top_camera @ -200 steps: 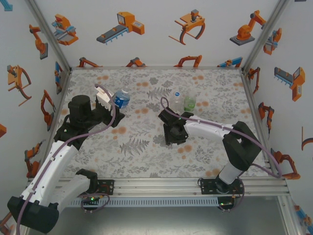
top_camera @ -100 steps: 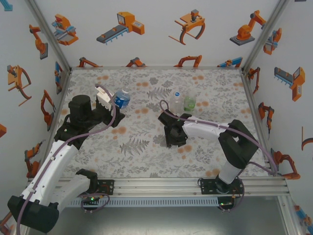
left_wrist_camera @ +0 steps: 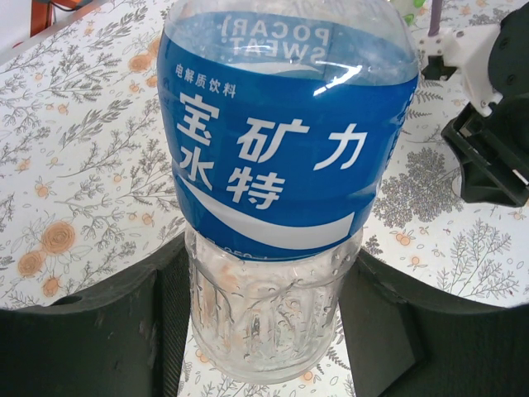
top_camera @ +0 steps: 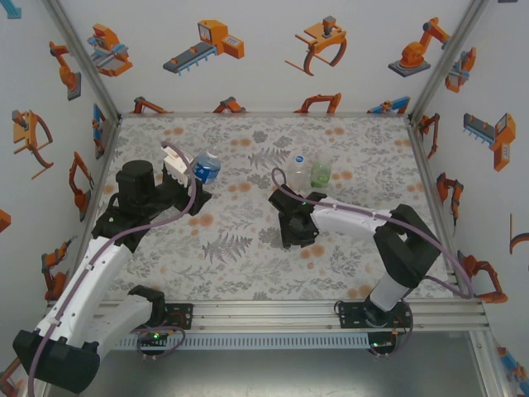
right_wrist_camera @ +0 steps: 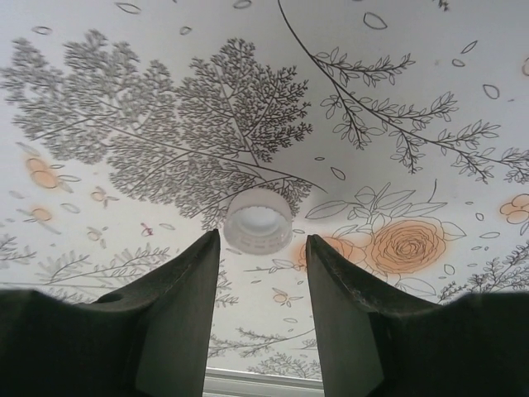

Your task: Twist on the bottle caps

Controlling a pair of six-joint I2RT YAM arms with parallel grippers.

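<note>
On the worktop (right_wrist_camera: 124, 99): a bottle cap (right_wrist_camera: 259, 219) lies loose between the tips of the right end effector (right_wrist_camera: 263, 240), jaws parted just wider than it.
Left end effector (left_wrist_camera: 269, 277): clamped on the upright blue-labelled bottle (left_wrist_camera: 281, 149).
Best practice: centre the cap, pinch squarely, lift level.

A: What covers the table?
B: A white cloth printed with grey ferns and orange roses (top_camera: 240, 248).
A: And around it?
B: White walls with orange robot-arm pictures (top_camera: 248, 83) at twelve o'clock, and a ribbed aluminium rail (top_camera: 264, 311) at six.
</note>
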